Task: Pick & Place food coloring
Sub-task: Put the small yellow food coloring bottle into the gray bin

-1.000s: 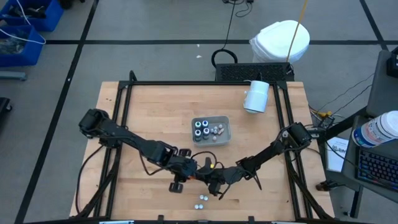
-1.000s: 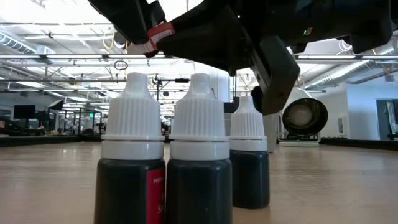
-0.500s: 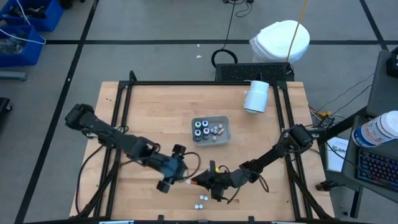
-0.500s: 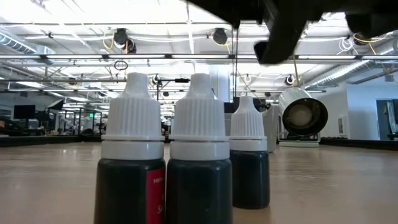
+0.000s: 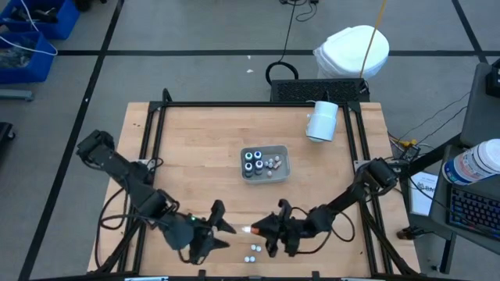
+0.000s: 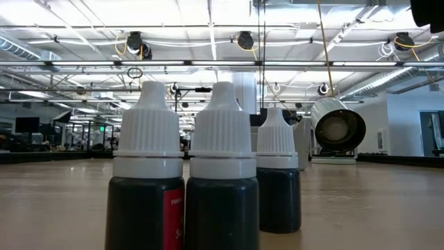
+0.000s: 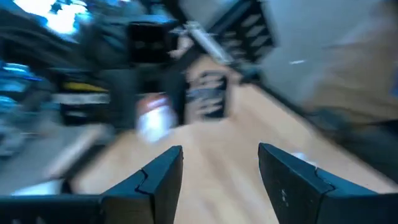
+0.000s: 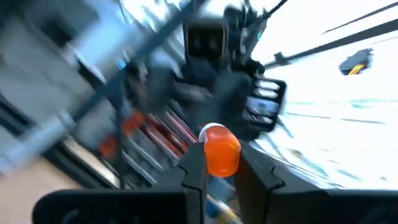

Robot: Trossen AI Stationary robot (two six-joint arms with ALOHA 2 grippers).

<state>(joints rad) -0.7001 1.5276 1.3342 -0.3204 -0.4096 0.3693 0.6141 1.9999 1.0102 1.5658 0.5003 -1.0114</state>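
The right gripper holds an orange-capped bottle between narrow fingers, high over the front of the desk. The left gripper is beside it, fingers wide and empty. The thin grip could let the bottle slip before the grey tray; four loose bottles below could be knocked.

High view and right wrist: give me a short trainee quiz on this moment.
1. True or false: the grey tray near the table's middle holds several bottles.
2. What does the right tool hold?
A. an orange-capped bottle
B. the white cylinder
C. nothing
3. Fill in: the left tool is ____ and holds nothing.

Key: 1 true; 2 A; 3 open.
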